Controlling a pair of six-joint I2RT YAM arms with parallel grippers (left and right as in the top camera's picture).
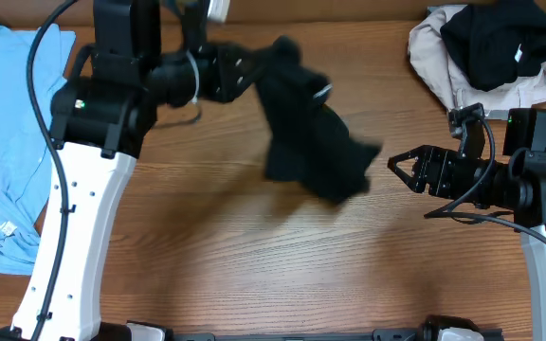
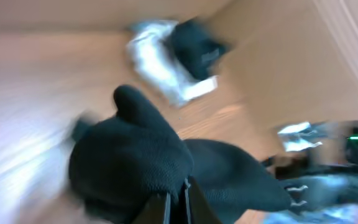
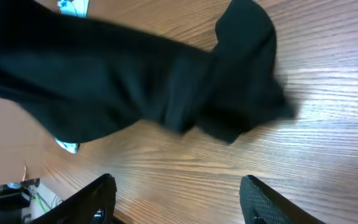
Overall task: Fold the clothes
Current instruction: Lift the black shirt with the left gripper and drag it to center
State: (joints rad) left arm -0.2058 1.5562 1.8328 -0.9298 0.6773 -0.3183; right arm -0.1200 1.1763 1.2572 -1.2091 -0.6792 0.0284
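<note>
The black garment (image 1: pixel 311 123) hangs bunched from my left gripper (image 1: pixel 271 64), which is shut on its upper end at the table's back middle. Its lower part swings clear above the wood. In the left wrist view the black garment (image 2: pixel 135 155) fills the space above the shut fingers (image 2: pixel 178 199); that view is blurred. My right gripper (image 1: pixel 398 167) is open and empty, just right of the garment's lower edge. In the right wrist view the black garment (image 3: pixel 135 81) drapes ahead of the open fingers (image 3: pixel 179 199), apart from them.
A light blue shirt (image 1: pixel 8 142) lies at the table's left edge. A pile of beige cloth (image 1: pixel 453 57) with another black garment (image 1: pixel 500 43) on it sits at the back right. Bare wood table (image 1: pixel 254 256) in front.
</note>
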